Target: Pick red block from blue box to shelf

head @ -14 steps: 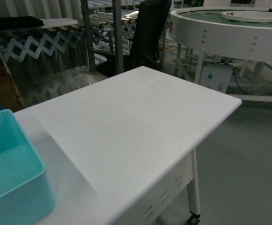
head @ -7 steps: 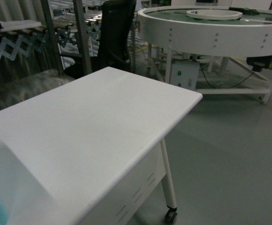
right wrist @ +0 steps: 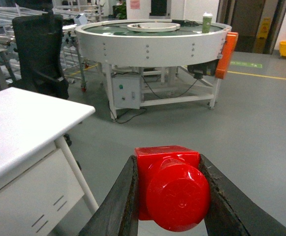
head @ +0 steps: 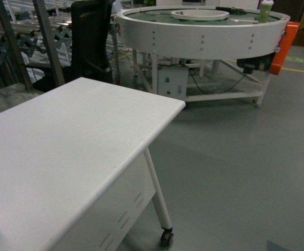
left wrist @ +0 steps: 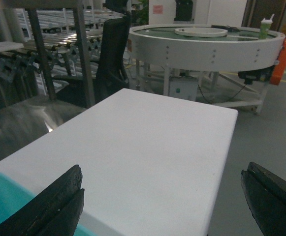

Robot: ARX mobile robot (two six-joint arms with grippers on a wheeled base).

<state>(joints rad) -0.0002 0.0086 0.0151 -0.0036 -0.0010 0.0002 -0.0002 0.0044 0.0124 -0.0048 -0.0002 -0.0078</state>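
Between the right gripper's (right wrist: 170, 196) two dark fingers sits the red block (right wrist: 171, 184), clamped with its stud facing the camera — out of the blue box (left wrist: 5, 209), above bare floor. Over the past second the head view has swung right: the box has slid off its left edge, leaving only the white table (head: 63, 151). That suggests the base is turning to the right. The left gripper (left wrist: 162, 204) hangs wide and empty; the box's visible corner shows nothing inside.

The small glossy red plastic block (right wrist: 170, 189) between the dark fingers of my right end effector (right wrist: 170, 196) is uniformly bright red, stud included. My left end effector (left wrist: 162, 206) is matte black, and beside it shows a corner of the light turquoise plastic box (left wrist: 2, 201). The flat-topped desk (head: 63, 151) is plain white above a grey floor (head: 246, 172); the round white conveyor table (right wrist: 152, 42) carries an orange panel (right wrist: 224, 54).
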